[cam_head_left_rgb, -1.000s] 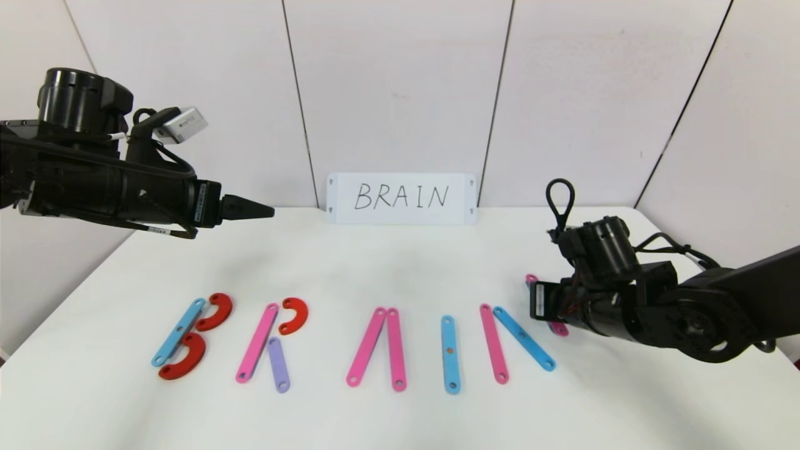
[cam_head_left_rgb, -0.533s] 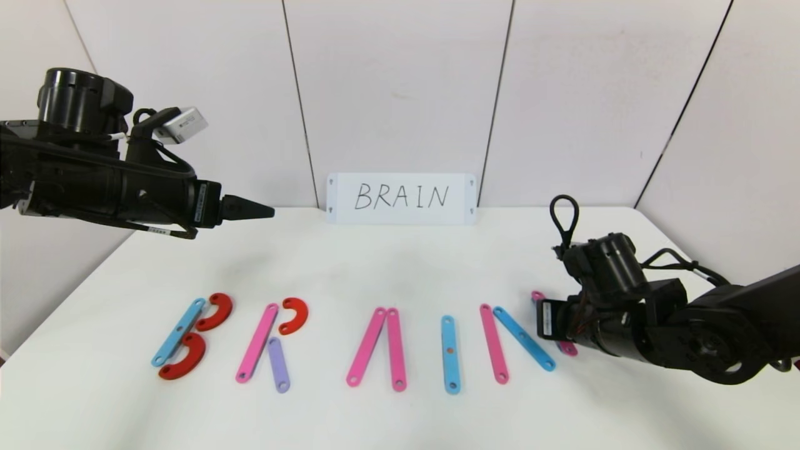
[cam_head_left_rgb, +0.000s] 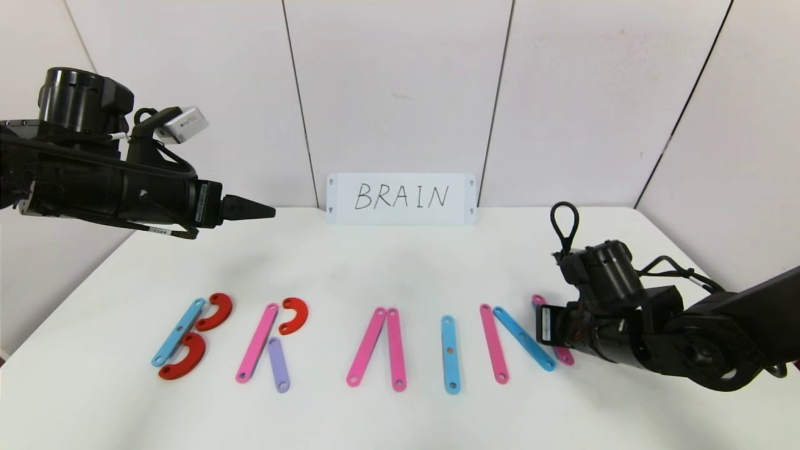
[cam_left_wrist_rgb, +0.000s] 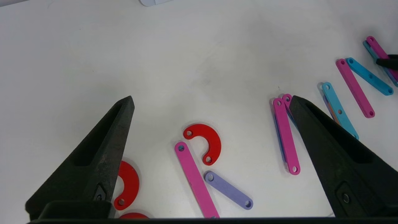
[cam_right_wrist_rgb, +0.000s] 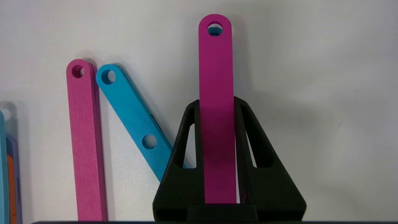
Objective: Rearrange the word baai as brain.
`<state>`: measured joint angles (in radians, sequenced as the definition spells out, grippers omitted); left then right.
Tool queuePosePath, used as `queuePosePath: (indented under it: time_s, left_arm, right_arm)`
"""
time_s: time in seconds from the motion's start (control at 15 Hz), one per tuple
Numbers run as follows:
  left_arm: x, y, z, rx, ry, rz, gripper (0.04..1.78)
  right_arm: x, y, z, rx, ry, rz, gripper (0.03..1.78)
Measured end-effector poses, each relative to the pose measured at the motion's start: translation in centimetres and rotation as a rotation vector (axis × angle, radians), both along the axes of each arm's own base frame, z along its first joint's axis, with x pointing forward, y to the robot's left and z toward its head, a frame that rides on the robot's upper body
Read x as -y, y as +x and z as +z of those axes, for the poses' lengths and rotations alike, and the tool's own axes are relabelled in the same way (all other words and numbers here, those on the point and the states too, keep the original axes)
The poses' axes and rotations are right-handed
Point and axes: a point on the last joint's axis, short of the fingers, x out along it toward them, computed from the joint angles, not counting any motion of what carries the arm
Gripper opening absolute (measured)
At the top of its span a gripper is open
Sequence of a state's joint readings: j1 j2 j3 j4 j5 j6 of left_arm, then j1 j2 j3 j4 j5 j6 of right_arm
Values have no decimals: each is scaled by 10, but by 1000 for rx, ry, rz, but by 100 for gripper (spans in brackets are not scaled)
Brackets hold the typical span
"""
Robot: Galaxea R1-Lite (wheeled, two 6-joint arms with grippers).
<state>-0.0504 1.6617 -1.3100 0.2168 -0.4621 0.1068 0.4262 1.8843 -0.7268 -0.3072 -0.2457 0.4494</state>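
Observation:
The row of flat letters lies along the table's near side. B is a blue strip (cam_head_left_rgb: 179, 331) with two red curves (cam_head_left_rgb: 215, 310). R is a pink strip (cam_head_left_rgb: 257, 342), a red curve (cam_head_left_rgb: 295, 314) and a purple strip (cam_head_left_rgb: 278, 364). A is two pink strips (cam_head_left_rgb: 367, 345), and I is a blue strip (cam_head_left_rgb: 450, 354). A pink upright (cam_head_left_rgb: 494, 343) and a blue diagonal (cam_head_left_rgb: 524, 338) follow. My right gripper (cam_right_wrist_rgb: 216, 104) is shut on another pink strip (cam_right_wrist_rgb: 216, 68), low beside the diagonal's right end. My left gripper (cam_left_wrist_rgb: 211, 99) hangs open, high at the back left.
A white card (cam_head_left_rgb: 401, 198) with handwritten "BRAIN" leans against the back wall. The white table (cam_head_left_rgb: 400, 262) is bare between the card and the letters. My right arm (cam_head_left_rgb: 687, 337) reaches in low from the right edge.
My right gripper has come down and nearer with the pink strip, settling close beside the blue diagonal. The left arm has not moved.

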Motion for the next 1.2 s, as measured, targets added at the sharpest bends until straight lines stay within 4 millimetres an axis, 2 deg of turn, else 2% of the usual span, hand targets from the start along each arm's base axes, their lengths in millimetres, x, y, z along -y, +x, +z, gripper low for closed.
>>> queuePosePath:
  time_s: [0.2,0.33,0.67,0.8,1.0,1.2]
  left_arm:
    - [0,0,0,0,0,0,174]
    - [0,0,0,0,0,0,174]
    - [1,0,-1,-3,0,-4,174]
    - [2,0,-1,-5,0,-6,174]
    - [2,-1,-1,-3,1,-7,174]
    - [2,-1,0,-1,0,-7,174]
  right_arm:
    - [1,-2,-1,-6,-2,1,39]
    - [1,-3,0,-6,4,-5,55]
    - [1,-5,0,-7,14,-13,135]
    - [2,-7,4,3,18,-13,158]
    - [3,-9,10,17,24,-13,174]
    - [4,-11,17,37,27,-2,174]
